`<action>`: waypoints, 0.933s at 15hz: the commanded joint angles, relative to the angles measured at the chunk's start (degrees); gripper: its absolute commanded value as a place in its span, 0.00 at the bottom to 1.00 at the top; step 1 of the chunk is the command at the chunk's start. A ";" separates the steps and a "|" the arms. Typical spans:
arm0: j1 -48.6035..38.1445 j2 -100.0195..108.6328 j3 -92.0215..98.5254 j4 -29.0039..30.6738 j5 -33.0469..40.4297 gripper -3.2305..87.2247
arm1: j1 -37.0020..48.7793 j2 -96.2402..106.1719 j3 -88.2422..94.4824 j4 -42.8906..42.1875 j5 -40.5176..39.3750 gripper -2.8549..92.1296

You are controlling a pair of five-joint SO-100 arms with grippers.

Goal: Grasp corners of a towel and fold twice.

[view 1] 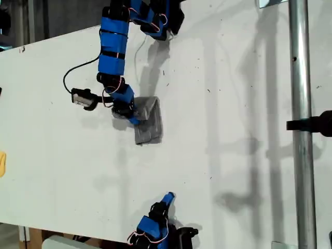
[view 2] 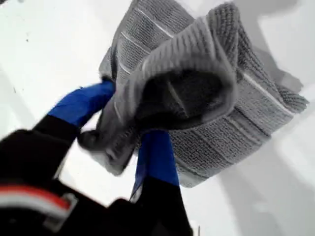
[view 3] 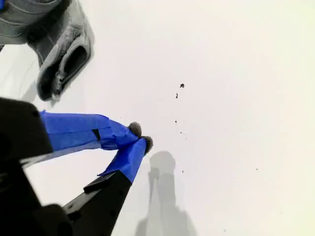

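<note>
The grey striped towel point(view 1: 149, 122) lies folded into a small bundle on the white table point(view 1: 233, 104), a little left of the middle of the exterior view. My first gripper point(view 1: 134, 118) reaches down from the top of that view onto the towel's left edge. In the first wrist view the towel point(view 2: 206, 98) bulges up in a raised fold, and my first gripper point(view 2: 129, 118) is shut on its bunched edge, fingertips hidden in the cloth. My second gripper point(view 1: 169, 197) hovers near the table's bottom edge in the exterior view, apart from the towel. It is shut point(view 3: 140, 137) and empty, with the towel point(view 3: 59, 49) farther off.
A vertical metal pole point(view 1: 301, 124) with a black clamp point(view 1: 314, 124) stands at the exterior view's right. A yellow object point(view 1: 2, 163) pokes in at that view's left edge. A black cable point(view 1: 78, 70) loops beside the first arm.
</note>
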 commanded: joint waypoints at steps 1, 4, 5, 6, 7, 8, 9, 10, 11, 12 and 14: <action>1.14 0.35 0.26 -0.70 -0.62 0.01 | -4.39 18.54 0.44 -20.39 -10.20 0.20; 1.14 0.35 0.26 -0.79 -0.70 0.01 | -2.02 36.83 9.40 -20.21 -10.02 0.04; 0.62 0.35 0.26 -0.79 -1.14 0.01 | -1.41 44.30 15.73 -19.95 -9.84 0.03; -0.44 0.35 0.26 -0.70 -0.88 0.01 | -0.44 53.79 24.17 -20.39 -8.09 0.03; -1.67 0.35 0.26 -0.70 0.53 0.01 | 0.88 64.60 33.84 -20.21 -5.54 0.03; -2.81 0.35 0.26 -0.70 1.93 0.04 | 1.76 76.29 43.24 -17.84 -2.55 0.03; -3.69 0.35 0.26 -0.70 2.11 0.05 | 2.81 87.10 50.10 -11.51 1.14 0.03; -3.87 0.35 0.26 -0.70 1.85 0.05 | 3.43 95.71 54.23 -3.78 2.55 0.03; -4.57 0.35 0.26 -0.70 0.09 0.05 | 4.39 95.54 54.23 3.16 4.75 0.03; -6.15 0.35 0.26 -0.70 -2.99 0.05 | 4.75 95.54 55.72 6.06 5.19 0.03; -9.40 0.35 0.26 -0.62 6.77 0.05 | 6.94 95.54 61.52 11.60 10.11 0.03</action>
